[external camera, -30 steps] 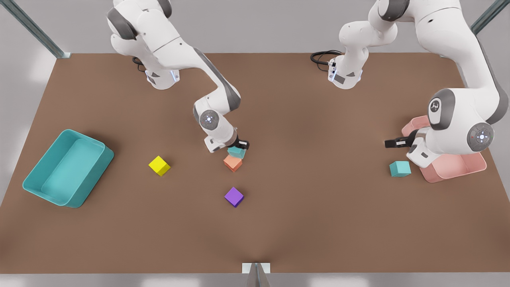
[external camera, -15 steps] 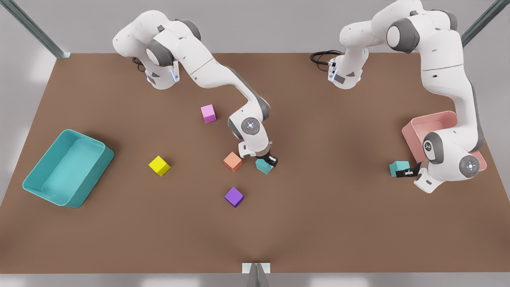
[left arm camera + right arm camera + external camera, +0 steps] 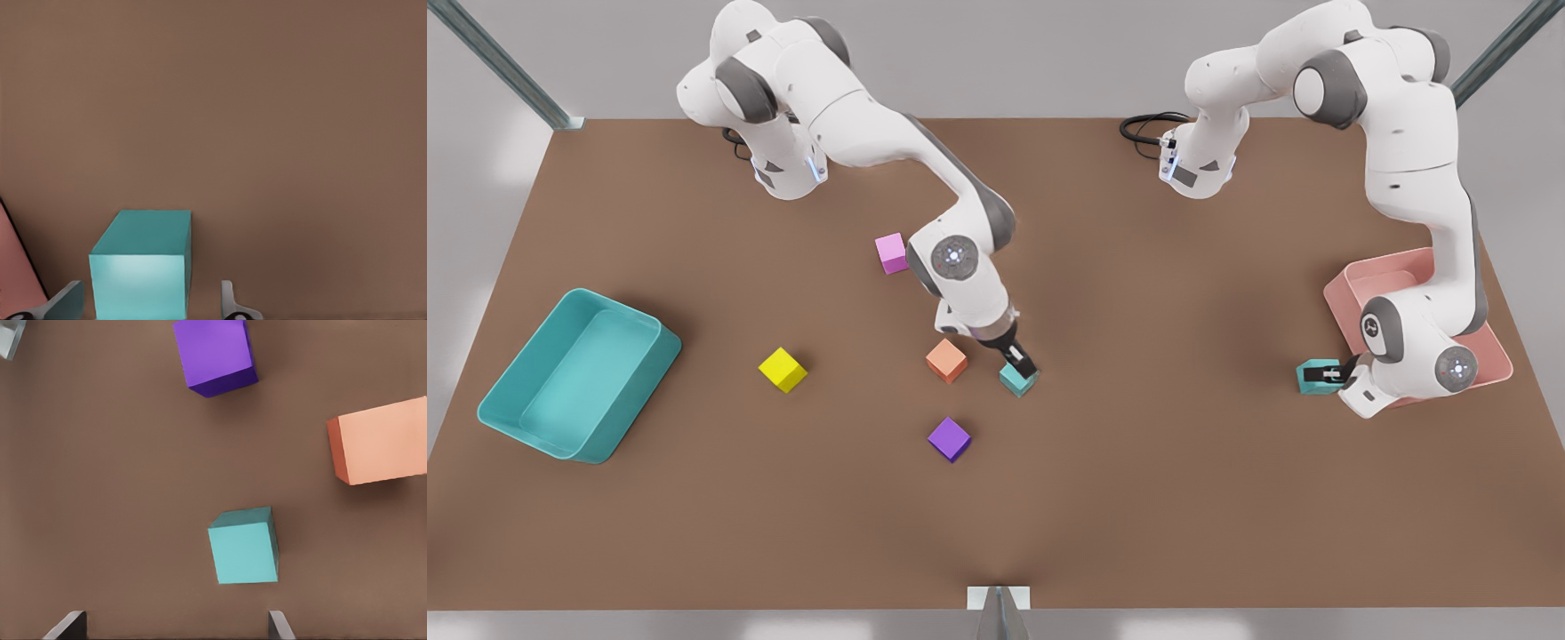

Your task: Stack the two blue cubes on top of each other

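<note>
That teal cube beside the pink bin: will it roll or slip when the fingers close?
Probably not roll: the teal cube sits flat. Its flat parallel sides likely suit the open left gripper, though smooth faces might slip.

In the left wrist view the teal cube [image 3: 140, 267] runs off the picture's edge, as do the two fingertips [image 3: 65, 301] flanking it and a pink bin's [image 3: 17, 273] corner. In the right wrist view the orange cube [image 3: 380, 441] is cut off, and the fingertips [image 3: 67, 625] barely enter. In the front view the left arm covers part of that pink bin [image 3: 1352, 289].
</note>
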`<state>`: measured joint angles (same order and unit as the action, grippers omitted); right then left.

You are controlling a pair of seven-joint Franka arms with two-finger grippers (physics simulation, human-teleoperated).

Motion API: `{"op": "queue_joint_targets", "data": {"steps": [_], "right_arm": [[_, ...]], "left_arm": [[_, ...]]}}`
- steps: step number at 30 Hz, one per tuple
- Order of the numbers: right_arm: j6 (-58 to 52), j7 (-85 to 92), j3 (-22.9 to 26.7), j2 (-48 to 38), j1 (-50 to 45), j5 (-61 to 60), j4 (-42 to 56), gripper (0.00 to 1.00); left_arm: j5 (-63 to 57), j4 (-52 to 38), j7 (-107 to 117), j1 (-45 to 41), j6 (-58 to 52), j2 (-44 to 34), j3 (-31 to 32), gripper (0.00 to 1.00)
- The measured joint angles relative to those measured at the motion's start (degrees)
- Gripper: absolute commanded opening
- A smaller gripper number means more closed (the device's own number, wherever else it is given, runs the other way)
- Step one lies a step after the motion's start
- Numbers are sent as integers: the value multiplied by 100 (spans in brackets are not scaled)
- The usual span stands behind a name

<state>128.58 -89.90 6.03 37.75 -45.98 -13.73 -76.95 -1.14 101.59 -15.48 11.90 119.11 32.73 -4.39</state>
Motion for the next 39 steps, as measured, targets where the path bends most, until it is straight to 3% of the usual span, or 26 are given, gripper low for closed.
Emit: {"op": "queue_joint_targets", "data": {"steps": [5, 6, 8, 10, 12, 13, 14, 15, 20, 22, 25, 28, 30, 39], "right_arm": [[-2190, 1236, 143, -195, 2837, 548, 53, 100], [-2601, 1622, 337, -359, 3078, 834, 299, 100], [-3244, 2362, 427, -1511, 3302, 1219, 122, 100], [-3672, 3025, -33, -2681, 3598, 1443, -289, 100], [-3955, 3617, -281, -2893, 3706, 1584, -403, 100], [-4069, 3889, -323, -2876, 3705, 1629, -420, 100], [-4169, 4146, -345, -2861, 3700, 1663, -429, 100], [-4254, 4388, -356, -2851, 3700, 1686, -432, 100], [-4618, 5416, -375, -2822, 3696, 1732, -341, 100], [-4732, 5757, -371, -2822, 3690, 1745, -180, 100], [-4855, 6203, -385, -2828, 3634, 1741, -14, 100], [-4929, 6580, -386, -2743, 3582, 1727, 46, 100], [-4958, 6799, -395, -2623, 3558, 1715, 57, 100], [-4999, 7532, -401, -2564, 3517, 1691, 64, 100]], "left_arm": [[-2, 3, -172, 74, 81, 130, -17, 100], [-2, 8, -201, 84, 91, 170, -18, 100], [0, 30, -255, 93, 108, 236, -18, 100], [2, 42, -303, 93, 135, 336, -18, 100], [4, 46, -346, 93, 183, 433, -18, 100], [4, 47, -365, 91, 202, 458, -18, 83], [3, 45, -383, 88, 219, 472, -18, 59], [-3, 44, -397, 79, 234, 478, -18, 55], [-63, -89, -404, -52, 204, 280, 156, 55], [-69, -1036, -268, -462, -316, 217, 419, 55], [-69, -2095, 166, -1708, -1167, 205, 831, 55], [80, -2444, 784, -3254, -1667, 301, 924, 55], [280, -2494, 1252, -3852, -1784, 386, 1015, 55], [754, -3315, 2864, -4250, -1185, 1417, 1167, 58]]}}
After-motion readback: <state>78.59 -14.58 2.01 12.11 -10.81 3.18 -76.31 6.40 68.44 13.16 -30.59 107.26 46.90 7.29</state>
